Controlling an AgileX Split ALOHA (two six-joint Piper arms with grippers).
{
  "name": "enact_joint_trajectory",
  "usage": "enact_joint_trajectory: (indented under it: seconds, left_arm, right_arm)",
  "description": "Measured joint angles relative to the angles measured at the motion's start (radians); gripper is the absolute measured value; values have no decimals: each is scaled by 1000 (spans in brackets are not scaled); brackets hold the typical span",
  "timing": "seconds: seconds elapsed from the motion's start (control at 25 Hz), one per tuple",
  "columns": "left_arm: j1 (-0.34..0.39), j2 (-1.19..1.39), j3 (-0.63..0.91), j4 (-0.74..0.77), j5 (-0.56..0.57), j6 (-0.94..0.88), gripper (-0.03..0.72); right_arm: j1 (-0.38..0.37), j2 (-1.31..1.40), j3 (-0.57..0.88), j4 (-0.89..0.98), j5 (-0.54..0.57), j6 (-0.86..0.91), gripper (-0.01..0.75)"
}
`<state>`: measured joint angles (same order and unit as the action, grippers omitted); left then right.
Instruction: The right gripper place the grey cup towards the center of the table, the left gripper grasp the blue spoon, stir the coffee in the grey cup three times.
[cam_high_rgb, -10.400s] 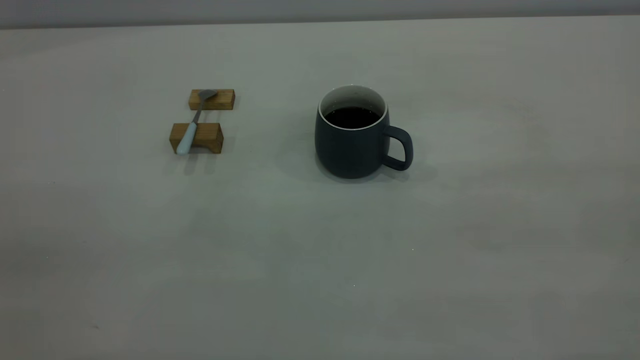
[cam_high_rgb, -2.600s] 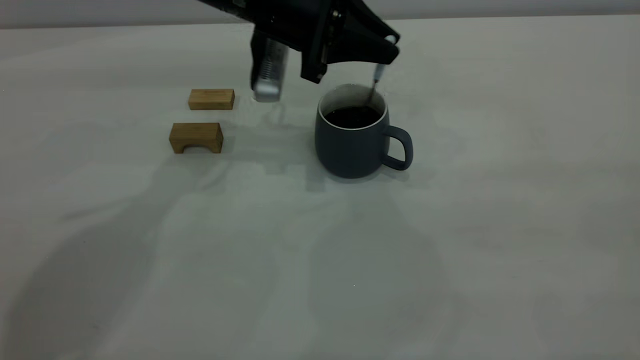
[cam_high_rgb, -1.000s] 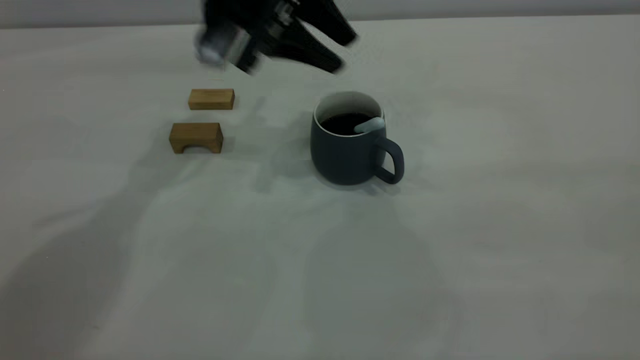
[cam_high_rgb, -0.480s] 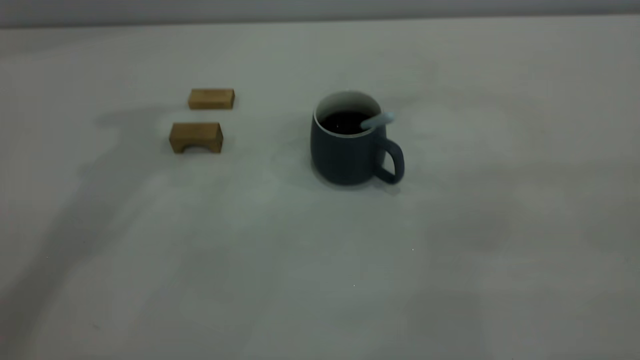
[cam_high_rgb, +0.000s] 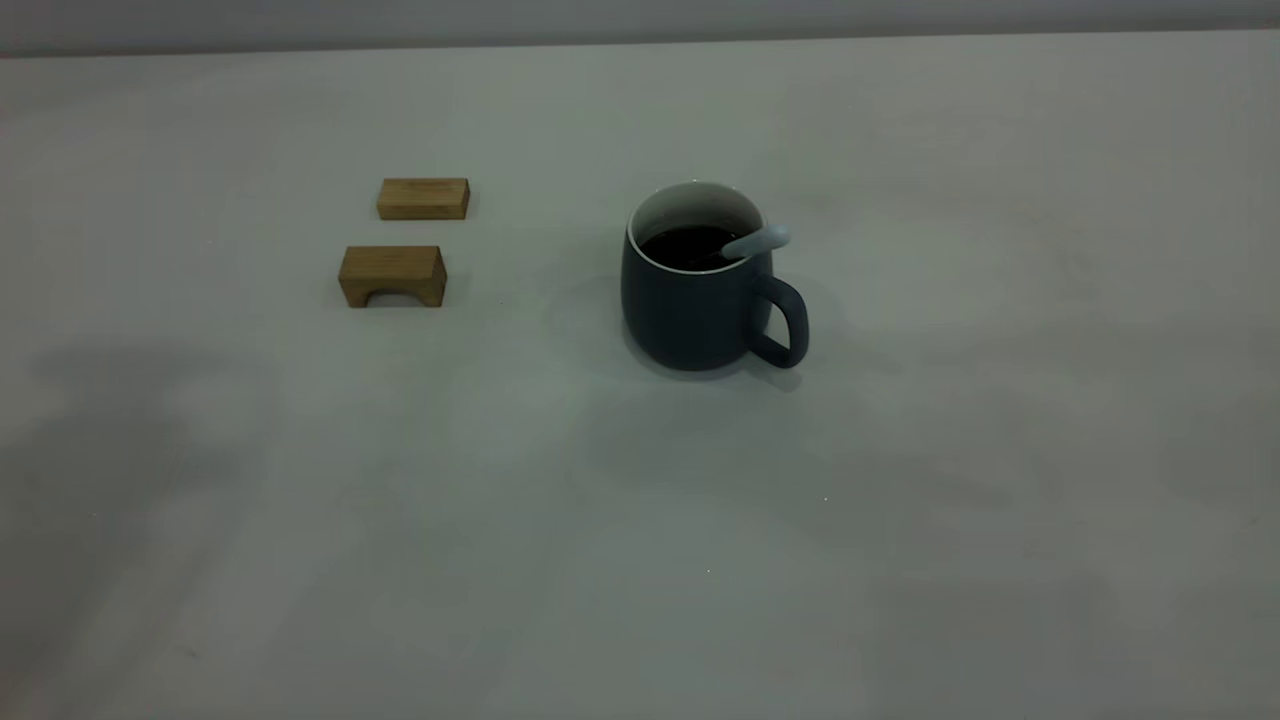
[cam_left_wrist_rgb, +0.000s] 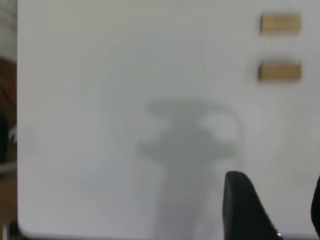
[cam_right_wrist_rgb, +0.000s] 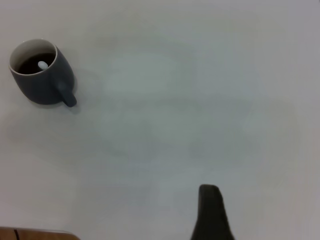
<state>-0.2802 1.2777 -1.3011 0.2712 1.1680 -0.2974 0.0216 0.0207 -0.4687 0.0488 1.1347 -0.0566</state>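
Slate-grey and rounded, the ceramic grey cup stands upright near the middle of the pale off-white matte table, its loop handle turned toward the exterior camera and to that view's right. Dark, near-black coffee fills it below the white inner wall. The slim blue spoon leans in the cup, its pale light-blue handle end resting on the rim just above the loop handle, and its bowl is hidden under the liquid. Nothing grips the spoon.

Well apart from the cup, to the exterior view's left, lie two small tan wooden blocks: a flat one farther back and an arched one nearer.

Neither arm appears in the exterior view. The left pincer shows in its wrist view as two dark fingers spread apart, released and empty, above bare table with both blocks far off. The right pincer shows only one dark finger, but it is released; it hangs well away from the cup.
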Motion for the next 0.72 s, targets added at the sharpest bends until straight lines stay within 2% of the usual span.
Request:
enact_joint_trajectory:
  seconds: [0.24,0.4,0.52,0.72]
  left_arm:
    - [8,-324,395,-21,0,3,405]
    - [77,-564,634,-65,0,60,405]
    - [126,-734,734,-135,-3,82,405]
    - [207,-963,796,-205,-19,173,405]
  right_arm:
    - [0,0,0,0,0,0,587]
    - [0,0,0,0,0,-1,587]
    - [0,0,0,0,0,0,587]
    - [0,0,0,0,0,0,587]
